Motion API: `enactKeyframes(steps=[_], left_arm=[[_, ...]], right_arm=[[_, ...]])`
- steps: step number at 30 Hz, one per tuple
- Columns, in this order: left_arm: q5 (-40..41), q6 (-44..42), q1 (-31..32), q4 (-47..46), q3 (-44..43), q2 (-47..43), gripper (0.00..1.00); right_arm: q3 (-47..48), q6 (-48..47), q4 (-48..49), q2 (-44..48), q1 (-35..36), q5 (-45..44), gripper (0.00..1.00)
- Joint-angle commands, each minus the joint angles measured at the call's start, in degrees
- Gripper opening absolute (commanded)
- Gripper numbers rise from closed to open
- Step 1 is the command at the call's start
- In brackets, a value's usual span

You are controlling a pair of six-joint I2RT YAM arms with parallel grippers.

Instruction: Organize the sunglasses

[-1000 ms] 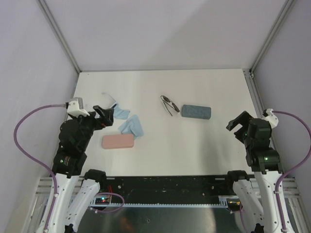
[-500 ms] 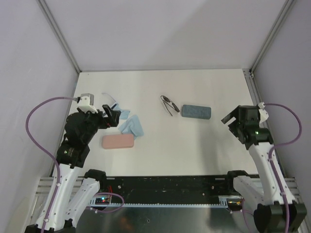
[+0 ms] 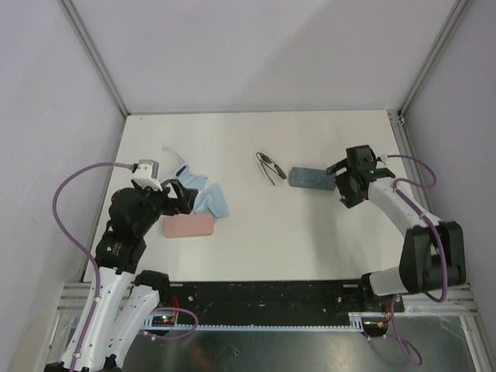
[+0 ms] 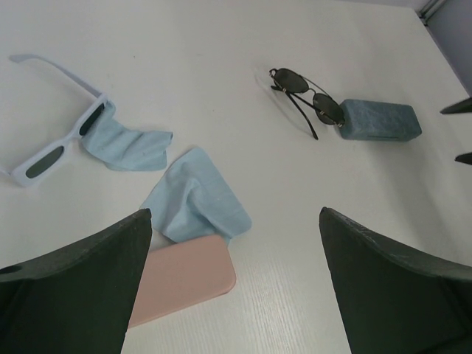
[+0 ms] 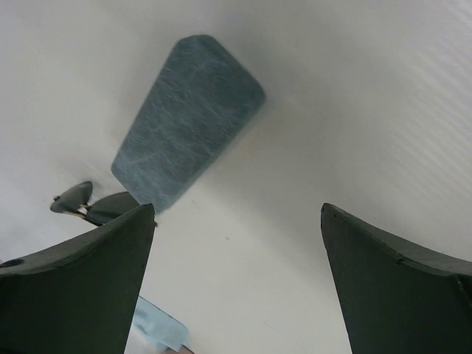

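**Both pairs of sunglasses lie loose; both grippers spread and empty**

The dark thin-framed sunglasses [image 4: 306, 96] lie with arms open at the left end of the grey-blue case [image 3: 310, 177], and one lens seems to touch it. The white-framed sunglasses [image 4: 63, 136], dark-lensed with one arm swung out, lie well to that case's left, their frame overlapping a light blue cloth [image 4: 125, 147]. The right gripper [image 5: 237, 210] hovers over the case's right end, jaws wide. The left gripper [image 4: 234, 214], equally wide, hangs far to its left, near the pink case [image 4: 181, 276]. Two hazards seem likely: a nudged case could shove the thin frame, and the cloth could get pinched with the white pair.
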State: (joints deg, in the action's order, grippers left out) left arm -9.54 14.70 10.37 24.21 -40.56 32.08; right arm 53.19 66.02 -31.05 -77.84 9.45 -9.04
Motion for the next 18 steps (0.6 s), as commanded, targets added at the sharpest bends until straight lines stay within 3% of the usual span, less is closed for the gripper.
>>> enactKeyframes(steps=[1, 10, 18], left_arm=[[-1.6, 1.3, 0.4, -1.0, 2.5, -2.1, 1.00], [-2.0, 1.5, 0.5, -1.7, 3.9, -3.5, 1.00], [-2.8, 1.5, 0.5, -2.3, 4.4, -3.2, 1.00]], right_arm=[[5.2, 7.5, 5.5, -6.3, 0.4, 0.3, 0.99], [12.9, 15.1, 6.5, -19.8, -0.9, 2.3, 0.99], [14.0, 19.0, 8.1, -25.5, -3.4, 3.4, 0.99]])
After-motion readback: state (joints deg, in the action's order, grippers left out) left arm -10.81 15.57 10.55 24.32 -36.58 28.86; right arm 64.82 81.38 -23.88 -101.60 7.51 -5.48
